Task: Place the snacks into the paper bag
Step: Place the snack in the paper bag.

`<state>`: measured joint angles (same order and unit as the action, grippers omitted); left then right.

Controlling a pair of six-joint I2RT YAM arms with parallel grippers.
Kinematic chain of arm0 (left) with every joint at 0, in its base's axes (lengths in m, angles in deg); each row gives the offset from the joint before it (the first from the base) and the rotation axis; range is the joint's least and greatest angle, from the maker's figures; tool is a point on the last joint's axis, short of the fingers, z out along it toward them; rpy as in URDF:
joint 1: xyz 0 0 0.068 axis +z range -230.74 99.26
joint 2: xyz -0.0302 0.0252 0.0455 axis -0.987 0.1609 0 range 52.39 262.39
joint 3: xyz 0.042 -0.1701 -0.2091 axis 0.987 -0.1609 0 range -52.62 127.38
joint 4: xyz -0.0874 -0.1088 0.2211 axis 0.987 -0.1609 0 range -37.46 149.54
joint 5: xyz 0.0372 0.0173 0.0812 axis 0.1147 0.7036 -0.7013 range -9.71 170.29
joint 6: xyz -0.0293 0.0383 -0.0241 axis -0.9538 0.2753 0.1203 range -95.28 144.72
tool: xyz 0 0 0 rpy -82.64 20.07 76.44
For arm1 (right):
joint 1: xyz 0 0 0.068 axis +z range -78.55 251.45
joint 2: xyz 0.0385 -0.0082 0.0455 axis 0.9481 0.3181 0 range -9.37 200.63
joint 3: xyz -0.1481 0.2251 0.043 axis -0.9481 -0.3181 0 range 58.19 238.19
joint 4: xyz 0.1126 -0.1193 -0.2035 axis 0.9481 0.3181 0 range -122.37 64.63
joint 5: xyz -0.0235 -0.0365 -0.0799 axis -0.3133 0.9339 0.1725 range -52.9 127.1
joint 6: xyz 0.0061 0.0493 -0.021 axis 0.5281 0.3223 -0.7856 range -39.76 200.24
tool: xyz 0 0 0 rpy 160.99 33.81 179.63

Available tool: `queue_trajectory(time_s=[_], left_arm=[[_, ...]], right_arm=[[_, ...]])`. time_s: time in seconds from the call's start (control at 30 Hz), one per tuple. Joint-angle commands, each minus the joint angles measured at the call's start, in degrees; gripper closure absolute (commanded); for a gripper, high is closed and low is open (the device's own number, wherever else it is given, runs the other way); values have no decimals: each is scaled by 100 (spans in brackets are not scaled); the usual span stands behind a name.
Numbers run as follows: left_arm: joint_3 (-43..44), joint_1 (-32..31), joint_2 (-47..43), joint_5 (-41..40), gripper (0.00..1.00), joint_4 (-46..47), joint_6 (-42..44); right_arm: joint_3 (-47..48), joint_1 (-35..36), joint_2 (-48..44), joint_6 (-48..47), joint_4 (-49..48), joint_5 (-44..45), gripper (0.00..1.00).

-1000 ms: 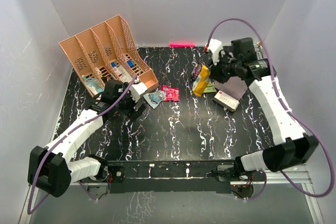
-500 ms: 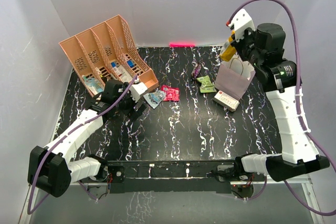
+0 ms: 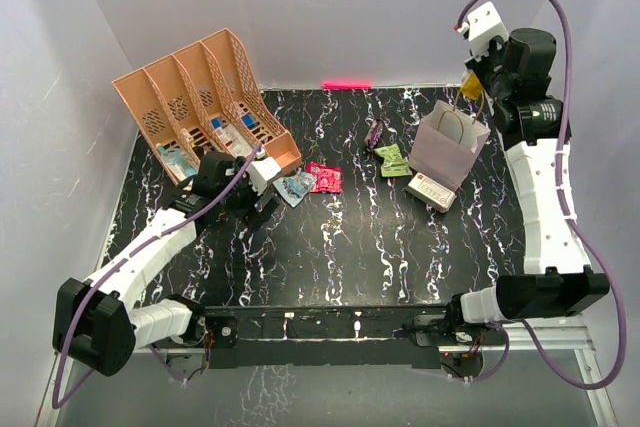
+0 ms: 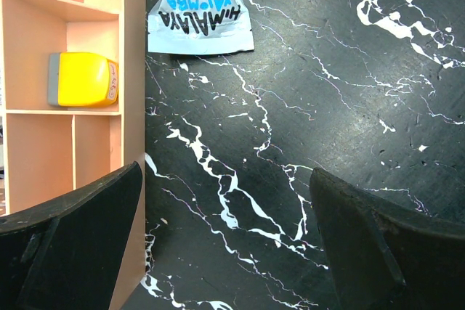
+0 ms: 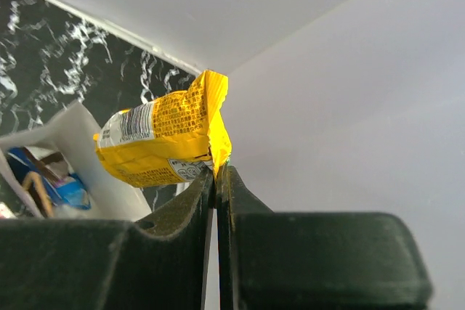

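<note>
Right gripper (image 5: pixel 216 171) pinches the crimped seam of the yellow packet (image 5: pixel 160 139) above the paper bag (image 3: pixel 445 152) at the table's (image 3: pixel 380 247) 2 o'clock; foil looks light, crinkly and slippery, so a seam grip suits; left gripper (image 4: pixel 225 237) gapes.

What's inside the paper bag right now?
A blue packet shows inside the paper bag; the bag's wall hides whatever lies deeper. The yellow packet is not inside: the right hand holds it above the bag.

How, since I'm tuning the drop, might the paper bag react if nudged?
The paper bag stands upright with thin walls, so a nudge probably tips or slides it. Packets already inside may steady it slightly.
</note>
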<state>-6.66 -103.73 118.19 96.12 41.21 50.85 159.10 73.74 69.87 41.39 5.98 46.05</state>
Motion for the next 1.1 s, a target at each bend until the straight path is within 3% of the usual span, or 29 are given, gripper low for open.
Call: queue_trajectory(time_s=[0.0, 0.43, 1.07], left_arm=[[-48, 48, -103, 51, 2, 57, 85], [-34, 56, -23, 69, 1, 49, 103], [-47, 74, -48, 95, 2, 44, 120]], right_arm=[[-269, -558, -14, -234, -588, -399, 92], [-1508, -856, -284, -304, -897, -929, 92], [-1956, -842, -158, -53, -1061, -1952, 92]])
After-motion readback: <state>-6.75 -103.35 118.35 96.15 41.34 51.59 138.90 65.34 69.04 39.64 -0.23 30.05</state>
